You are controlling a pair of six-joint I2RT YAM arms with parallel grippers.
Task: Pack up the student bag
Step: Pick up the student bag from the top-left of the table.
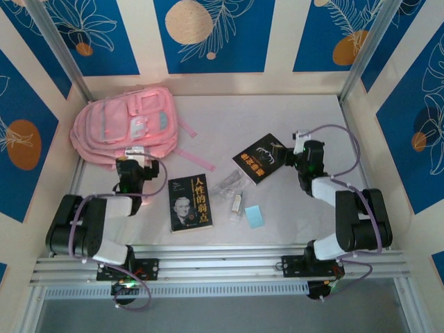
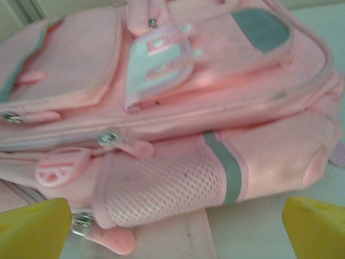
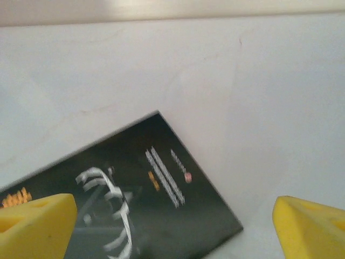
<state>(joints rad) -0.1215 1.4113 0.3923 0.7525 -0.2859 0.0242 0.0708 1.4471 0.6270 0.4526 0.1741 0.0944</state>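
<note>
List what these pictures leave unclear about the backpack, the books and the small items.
- Top view: small items, too small to identify.
- Right wrist view: black book, title blurred, cut by the bottom edge.
- Left wrist view: backpack, cut by the frame edges; open or zipped, cannot tell.

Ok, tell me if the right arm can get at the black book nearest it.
Probably yes. The right claw hangs open just above the black book, with nothing between them. The book lies flat on the table, though, so gripping an edge may be awkward.
</note>
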